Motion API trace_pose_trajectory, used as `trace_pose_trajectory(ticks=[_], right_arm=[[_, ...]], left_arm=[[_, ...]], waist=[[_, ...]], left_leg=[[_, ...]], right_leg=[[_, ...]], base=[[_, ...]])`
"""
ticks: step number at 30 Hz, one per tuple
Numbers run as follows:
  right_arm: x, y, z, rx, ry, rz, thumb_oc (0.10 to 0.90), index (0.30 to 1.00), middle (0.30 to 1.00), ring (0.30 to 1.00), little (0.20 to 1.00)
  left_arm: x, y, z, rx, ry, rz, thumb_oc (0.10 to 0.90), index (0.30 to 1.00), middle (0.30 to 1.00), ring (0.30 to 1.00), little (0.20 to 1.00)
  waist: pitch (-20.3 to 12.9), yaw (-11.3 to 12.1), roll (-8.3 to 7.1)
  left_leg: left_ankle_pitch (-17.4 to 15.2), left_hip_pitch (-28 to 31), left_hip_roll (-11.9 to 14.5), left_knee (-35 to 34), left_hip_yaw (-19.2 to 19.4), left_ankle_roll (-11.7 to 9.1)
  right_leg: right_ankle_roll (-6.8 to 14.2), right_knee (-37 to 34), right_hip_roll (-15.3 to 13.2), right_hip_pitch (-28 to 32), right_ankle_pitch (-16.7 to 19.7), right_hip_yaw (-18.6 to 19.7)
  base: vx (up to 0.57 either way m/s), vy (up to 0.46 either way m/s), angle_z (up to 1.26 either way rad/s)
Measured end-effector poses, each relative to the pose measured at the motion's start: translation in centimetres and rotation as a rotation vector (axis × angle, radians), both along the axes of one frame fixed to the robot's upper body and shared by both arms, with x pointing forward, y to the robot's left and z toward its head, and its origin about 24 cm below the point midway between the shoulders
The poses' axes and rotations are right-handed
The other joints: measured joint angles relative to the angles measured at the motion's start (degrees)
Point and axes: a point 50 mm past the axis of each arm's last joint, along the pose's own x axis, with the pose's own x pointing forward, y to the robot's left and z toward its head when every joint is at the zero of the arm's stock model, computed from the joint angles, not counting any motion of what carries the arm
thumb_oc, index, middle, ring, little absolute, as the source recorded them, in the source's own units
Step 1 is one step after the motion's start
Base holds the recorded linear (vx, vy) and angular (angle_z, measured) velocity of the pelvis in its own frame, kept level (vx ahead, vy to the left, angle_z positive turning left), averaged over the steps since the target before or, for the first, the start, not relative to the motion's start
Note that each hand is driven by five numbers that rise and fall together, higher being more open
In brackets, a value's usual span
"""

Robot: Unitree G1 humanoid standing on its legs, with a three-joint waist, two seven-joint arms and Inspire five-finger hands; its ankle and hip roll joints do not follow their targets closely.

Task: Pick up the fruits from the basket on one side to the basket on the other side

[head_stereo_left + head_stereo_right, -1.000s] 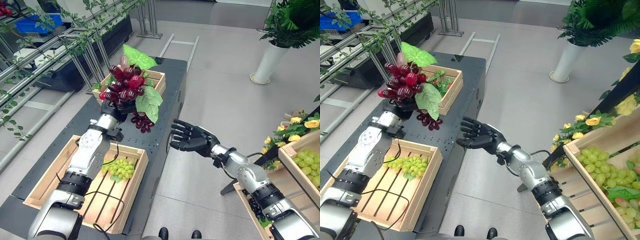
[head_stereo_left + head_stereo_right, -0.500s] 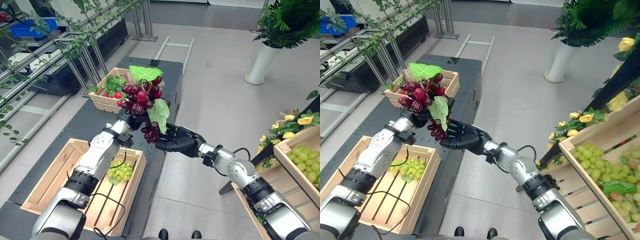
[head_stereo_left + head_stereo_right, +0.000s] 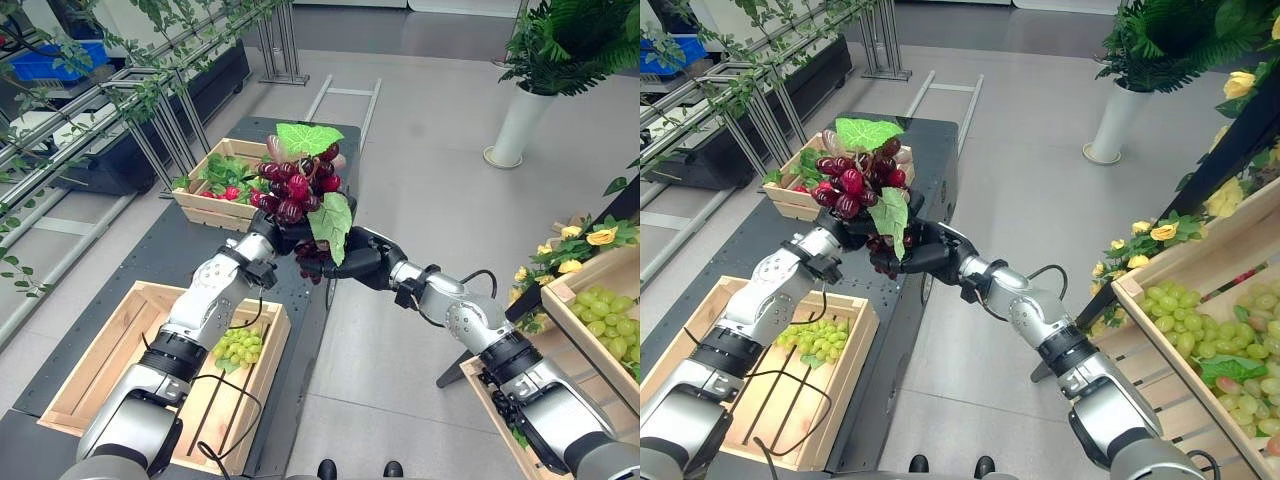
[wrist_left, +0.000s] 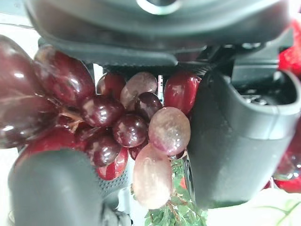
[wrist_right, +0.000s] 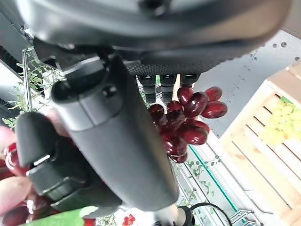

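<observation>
Right hand (image 3: pixel 362 258) newly under red grapes (image 3: pixel 296 186), fingers open; left hand (image 3: pixel 270 232) clasping them.

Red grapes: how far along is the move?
Done: red grapes lifted off the table. In hand: left hand grips them as the right hand meets them from below, mid-handover. Left: carry them to the right-side crate; green grapes wait in the near crate.

A showroom-like test hall: grey tiled floor (image 3: pixel 440 150), vine-hung metal racks (image 3: pixel 150 95), a potted plant in a white vase (image 3: pixel 520 125), wooden fruit crates (image 3: pixel 600 330).
</observation>
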Motion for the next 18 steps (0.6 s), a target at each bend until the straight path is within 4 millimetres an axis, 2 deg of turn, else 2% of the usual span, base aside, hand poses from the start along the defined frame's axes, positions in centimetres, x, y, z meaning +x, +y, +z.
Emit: trace_pose_trajectory(ticks=[18], right_arm=[[0.7,0.6,-0.2,0.06,0.076,-0.035,0.8,0.9,0.9,0.9,0.9]], left_arm=[[0.3,-1.8,-0.1,-0.051,0.056,-0.047,0.4,0.3,0.3,0.3,0.3]], waist=[[-0.01,0.73,0.01]], left_leg=[[0.0,0.01,0.01,0.0,-0.07,0.0]], right_leg=[[-0.02,0.0,0.01,0.06,0.03,-0.04]], base=[[0.0,0.0,0.0]])
